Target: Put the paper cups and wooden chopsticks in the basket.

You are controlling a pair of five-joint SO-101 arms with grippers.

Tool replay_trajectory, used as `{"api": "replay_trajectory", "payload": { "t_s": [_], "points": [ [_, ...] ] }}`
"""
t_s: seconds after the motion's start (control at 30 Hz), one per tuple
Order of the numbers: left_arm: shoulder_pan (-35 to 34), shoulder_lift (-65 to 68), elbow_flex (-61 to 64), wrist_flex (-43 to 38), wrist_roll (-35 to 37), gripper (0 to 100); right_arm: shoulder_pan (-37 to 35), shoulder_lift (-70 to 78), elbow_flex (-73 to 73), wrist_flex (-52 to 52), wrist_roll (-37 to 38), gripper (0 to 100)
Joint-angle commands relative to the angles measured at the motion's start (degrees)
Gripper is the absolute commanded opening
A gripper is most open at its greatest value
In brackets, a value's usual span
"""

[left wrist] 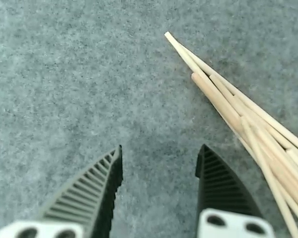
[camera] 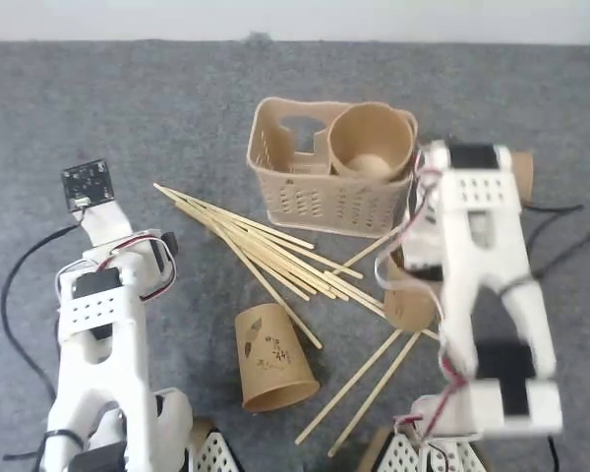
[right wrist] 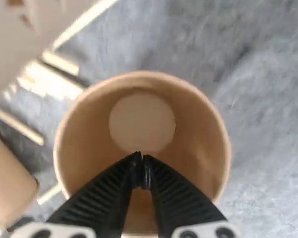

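My right claw is shut and empty over the mouth of the brown paper cup just beside the beige slotted plastic basket, light and easily crushed; my left claw gapes apart.

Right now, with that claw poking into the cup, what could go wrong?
1. The right gripper is shut over the mouth of the paper cup; no cup wall shows in its grip, so the cup may be knocked over rather than carried.
2. A second paper cup already fills one end of the basket, so a new one may perch on the rim.
3. The open left gripper faces fanned wooden chopsticks; it may catch only a few.
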Motion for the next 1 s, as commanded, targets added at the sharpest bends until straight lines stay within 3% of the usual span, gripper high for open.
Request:
{"api": "replay_trajectory", "payload": {
  "t_s": [0.0, 0.1, 0.23, 0.6, 0.97],
  "points": [
    [-0.3, 0.7, -1.8, -1.4, -0.2, 23, -0.6, -17.2, 9.1, -4.5, 2.5, 0.8],
    [-0.3, 0.7, -1.7, -1.4, -0.2, 23, 3.9, -25.5, 11.8, -6.9, 3.7, 1.4],
    [-0.3, 0.7, -1.7, -1.3, -0.2, 23, 7.4, -28.5, 11.9, -6.9, 4.0, 10.6],
    [-0.3, 0.7, -1.7, -1.2, -0.2, 23, 13.1, -21.5, 9.9, -9.5, 6.4, 11.9],
    [-0.3, 0.7, -1.7, -1.3, -0.3, 23, 12.8, -12.1, 10.6, -12.5, 5.9, 11.4]
  ]
}}
